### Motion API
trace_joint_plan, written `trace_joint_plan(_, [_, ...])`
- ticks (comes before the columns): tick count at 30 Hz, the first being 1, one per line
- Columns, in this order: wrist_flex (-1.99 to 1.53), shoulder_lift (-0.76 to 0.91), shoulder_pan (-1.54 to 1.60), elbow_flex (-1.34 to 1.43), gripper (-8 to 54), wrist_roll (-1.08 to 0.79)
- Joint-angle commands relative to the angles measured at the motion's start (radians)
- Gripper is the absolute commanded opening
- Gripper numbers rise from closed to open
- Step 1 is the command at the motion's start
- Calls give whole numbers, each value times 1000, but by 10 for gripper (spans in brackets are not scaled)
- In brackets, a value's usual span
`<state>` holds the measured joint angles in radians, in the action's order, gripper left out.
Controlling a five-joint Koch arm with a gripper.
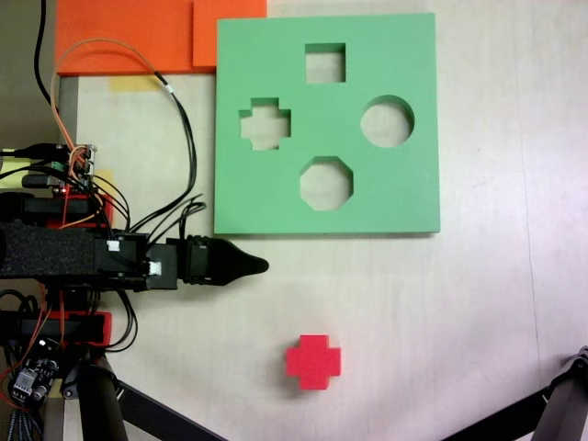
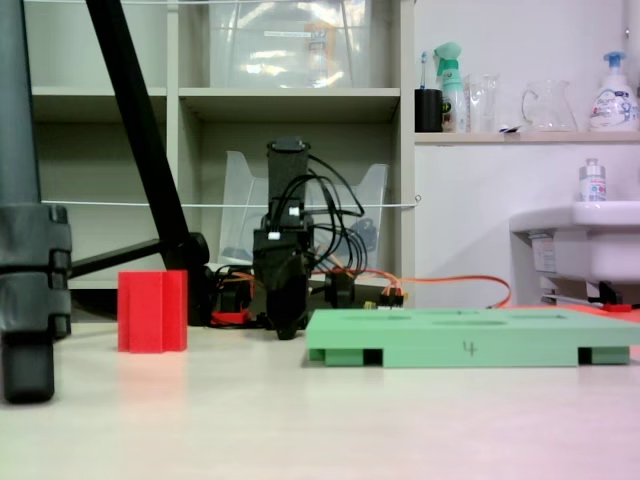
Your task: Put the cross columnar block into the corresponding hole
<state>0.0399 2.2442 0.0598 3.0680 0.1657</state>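
Note:
The red cross columnar block [image 1: 312, 360] stands upright on the pale table, in front of the green foam board [image 1: 386, 193] and apart from it. The plus-shaped hole [image 1: 265, 123] lies near the board's left edge and has nothing in it. My gripper [image 1: 262, 266] is slightly open with nothing in it. Its black pointed tip lies low, just off the board's lower left corner, above and to the left of the block. In the low fixed view the block [image 2: 152, 310] stands left of the gripper [image 2: 287, 328], and the board [image 2: 470, 335] lies flat on the right.
The board also has a square cutout [image 1: 325, 62], a round one [image 1: 387, 121] and an octagonal one [image 1: 326, 183]. Orange foam slabs [image 1: 129, 37] lie at the top left. Cables [image 1: 175, 110] trail by the arm's base. Tripod legs [image 1: 138, 409] [image 1: 560, 404] cross the bottom corners.

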Motion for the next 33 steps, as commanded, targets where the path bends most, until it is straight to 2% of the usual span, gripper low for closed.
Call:
trace_joint_plan(1, [-28,74,17,67,346,15])
trace_joint_plan(11, [-28,74,9,67,345,34])
trace_joint_plan(12, [-26,74,2,67,346,87])
trace_joint_plan(16, [31,74,-46,60,344,581])
trace_joint_plan(22, [-44,75,-244,-117,286,960])
trace_joint_plan(27, [-291,74,-383,-282,265,1078])
trace_joint_plan(29, [-469,67,-407,-387,238,1127])
trace_joint_plan(33, [-701,58,-411,-523,226,1138])
